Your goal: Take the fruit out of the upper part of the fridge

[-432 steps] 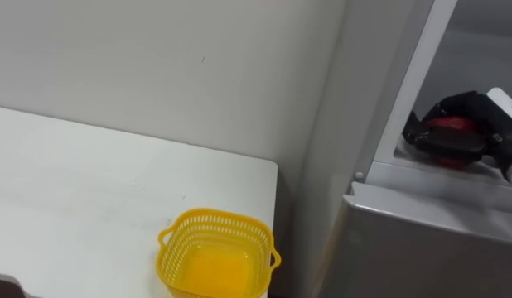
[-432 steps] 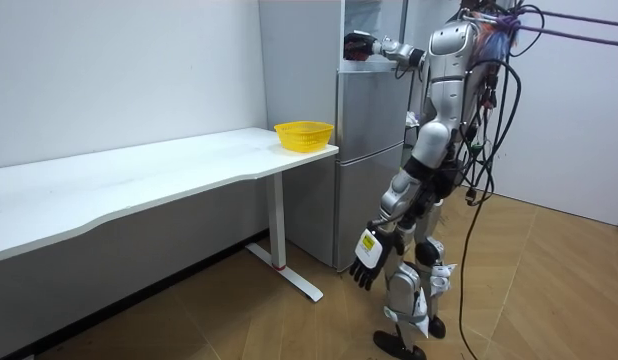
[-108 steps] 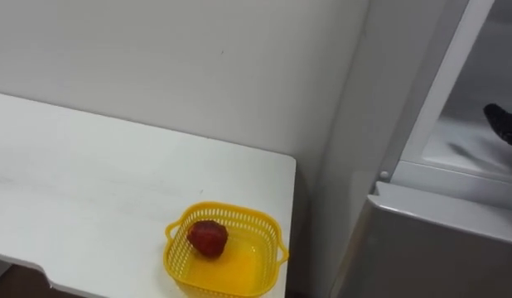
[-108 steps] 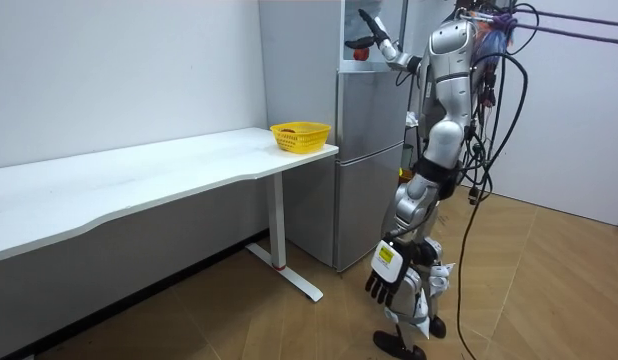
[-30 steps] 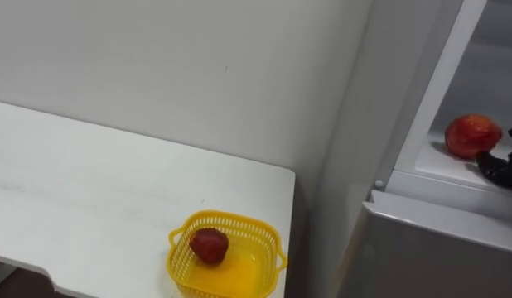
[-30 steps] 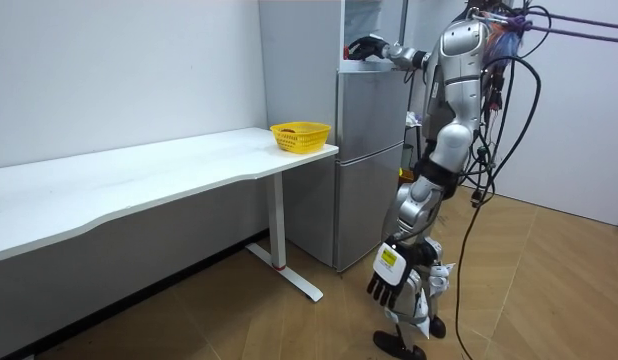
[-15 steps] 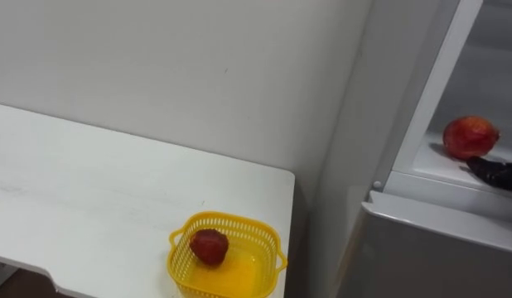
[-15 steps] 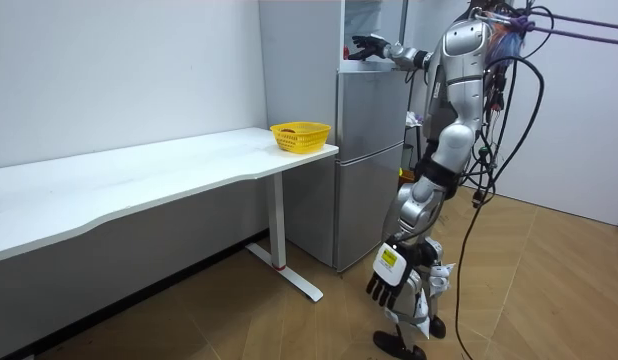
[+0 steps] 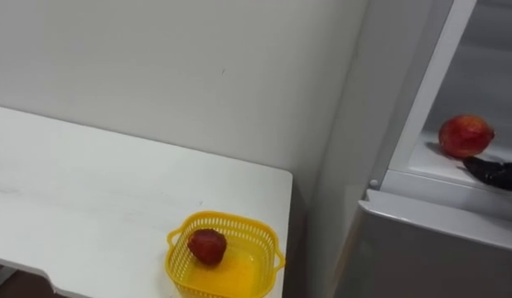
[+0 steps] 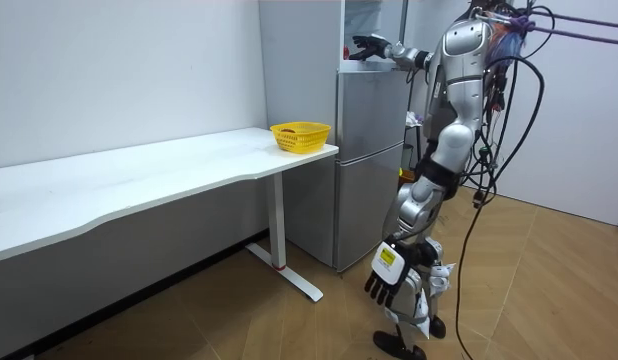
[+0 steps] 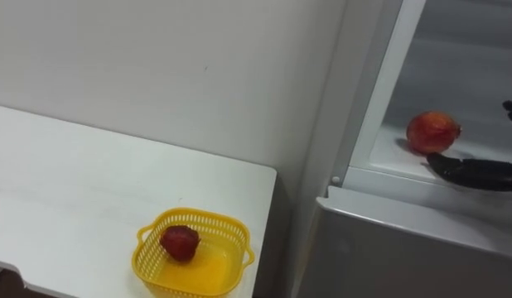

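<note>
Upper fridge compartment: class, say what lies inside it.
A red-orange fruit sits on its white shelf, the robot's right hand open beside it. Whatever lies behind the fruit and hand is covered.

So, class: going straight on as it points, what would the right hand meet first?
Likely the red fruit on the fridge shelf, just beyond the open right hand; depth is unclear.

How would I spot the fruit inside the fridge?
Right of the white table stands a grey fridge, its upper compartment open. On its shelf sits a round red-orange fruit, by the open right hand; the darker red fruit lies in the yellow basket.
</note>
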Available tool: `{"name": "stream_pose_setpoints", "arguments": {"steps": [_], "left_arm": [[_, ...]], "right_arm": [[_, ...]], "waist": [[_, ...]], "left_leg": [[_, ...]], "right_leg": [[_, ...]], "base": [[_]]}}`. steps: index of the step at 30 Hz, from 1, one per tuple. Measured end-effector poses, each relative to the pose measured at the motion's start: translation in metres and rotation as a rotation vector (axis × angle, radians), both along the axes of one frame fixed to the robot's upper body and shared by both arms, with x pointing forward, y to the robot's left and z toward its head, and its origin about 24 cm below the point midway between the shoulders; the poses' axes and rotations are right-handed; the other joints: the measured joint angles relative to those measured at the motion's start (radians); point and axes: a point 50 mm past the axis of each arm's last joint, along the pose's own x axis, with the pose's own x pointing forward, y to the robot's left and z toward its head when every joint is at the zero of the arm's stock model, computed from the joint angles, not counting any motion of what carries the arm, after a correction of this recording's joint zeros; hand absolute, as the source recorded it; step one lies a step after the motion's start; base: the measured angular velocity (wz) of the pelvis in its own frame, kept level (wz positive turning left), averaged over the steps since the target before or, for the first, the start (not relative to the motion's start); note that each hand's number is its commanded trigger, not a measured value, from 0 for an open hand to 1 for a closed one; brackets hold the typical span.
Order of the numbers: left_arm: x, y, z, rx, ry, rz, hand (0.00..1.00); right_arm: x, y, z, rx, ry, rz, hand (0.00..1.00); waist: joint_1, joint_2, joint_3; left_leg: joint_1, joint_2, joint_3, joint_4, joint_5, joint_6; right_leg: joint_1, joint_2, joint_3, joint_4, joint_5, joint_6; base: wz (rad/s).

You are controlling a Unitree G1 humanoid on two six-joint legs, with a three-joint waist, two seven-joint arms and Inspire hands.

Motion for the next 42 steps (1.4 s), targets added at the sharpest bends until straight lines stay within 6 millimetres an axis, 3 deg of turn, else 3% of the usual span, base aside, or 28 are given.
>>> {"name": "stream_pose_setpoints", "arguments": {"steps": [8,10,14,17,19,28,34,35,36,37,42], "left_arm": [[0.004,0.000,0.000,0.009,-0.007,-0.016,0.00],[0.005,-0.001,0.000,0.010,-0.009,-0.018,0.00],[0.008,0.001,0.001,0.027,-0.025,-0.016,0.00],[0.014,0.001,0.001,0.040,-0.044,-0.028,0.00],[0.012,0.002,0.001,0.044,-0.040,-0.027,0.00],[0.008,0.002,0.001,0.044,-0.030,-0.027,0.00],[0.008,-0.002,0.000,0.030,-0.015,-0.060,0.00],[0.008,-0.002,0.000,0.031,-0.015,-0.060,0.00],[0.008,-0.002,0.000,0.030,-0.014,-0.061,0.00],[0.007,-0.003,-0.001,0.029,-0.012,-0.064,0.00],[0.007,-0.005,-0.001,0.021,-0.002,-0.085,0.00]], "right_arm": [[0.008,0.009,0.004,0.091,-0.045,0.019,0.00],[0.010,0.012,0.005,0.100,-0.050,0.027,0.00],[0.012,0.019,0.009,0.120,-0.072,0.060,0.00],[0.013,0.021,0.007,0.115,-0.059,0.067,0.00],[0.014,0.021,0.006,0.124,-0.057,0.066,0.00],[0.017,0.017,0.005,0.133,-0.042,0.044,0.00],[0.022,0.019,0.008,0.118,-0.044,0.047,0.00],[0.023,0.019,0.008,0.116,-0.044,0.048,0.33],[0.022,0.018,0.007,0.114,-0.046,0.050,0.89],[0.022,0.018,0.007,0.112,-0.048,0.052,1.00],[0.022,0.018,0.007,0.111,-0.052,0.054,1.00]], "waist": [[0.001,-0.023,0.0117],[0.000,-0.031,0.0070],[0.005,-0.033,0.0067],[0.027,-0.031,0.0082],[0.034,-0.023,0.0140],[0.052,-0.012,0.0163],[0.055,0.004,0.0119],[0.055,0.005,0.0117],[0.056,0.007,0.0108],[0.057,0.008,0.0104],[0.057,0.008,0.0108]], "left_leg": [[-0.022,0.001,-0.001,0.005,0.001,-0.001],[-0.036,0.002,-0.001,0.012,0.001,-0.001],[-0.054,0.001,-0.003,0.022,0.000,0.000],[-0.058,0.001,-0.004,0.023,0.000,0.000],[-0.059,0.002,-0.005,0.023,0.000,0.000],[-0.074,0.002,-0.009,0.039,-0.001,0.001],[-0.085,0.002,-0.009,0.041,0.000,0.000],[-0.085,0.002,-0.009,0.041,0.000,0.000],[-0.085,0.002,-0.010,0.041,0.001,0.000],[-0.085,0.002,-0.010,0.041,0.001,-0.001],[-0.085,0.002,-0.010,0.041,0.001,-0.001]], "right_leg": [[-0.025,-0.001,-0.001,0.014,0.000,0.000],[-0.035,0.000,-0.003,0.014,0.000,0.000],[-0.046,-0.001,-0.006,0.014,0.000,0.000],[-0.052,-0.002,-0.007,0.014,0.000,0.000],[-0.052,-0.001,-0.004,0.014,0.000,0.000],[-0.056,0.001,-0.003,0.014,0.004,-0.006],[-0.067,0.001,-0.003,0.014,0.009,-0.014],[-0.067,0.002,-0.004,0.014,0.009,-0.015],[-0.067,0.002,-0.004,0.014,0.009,-0.015],[-0.067,0.002,-0.004,0.014,0.009,-0.015],[-0.067,0.002,-0.004,0.014,0.009,-0.015]], "base": [[0.00],[0.04],[0.05],[0.00],[0.00],[0.00],[0.00],[0.00],[0.00],[0.00],[0.00]]}}
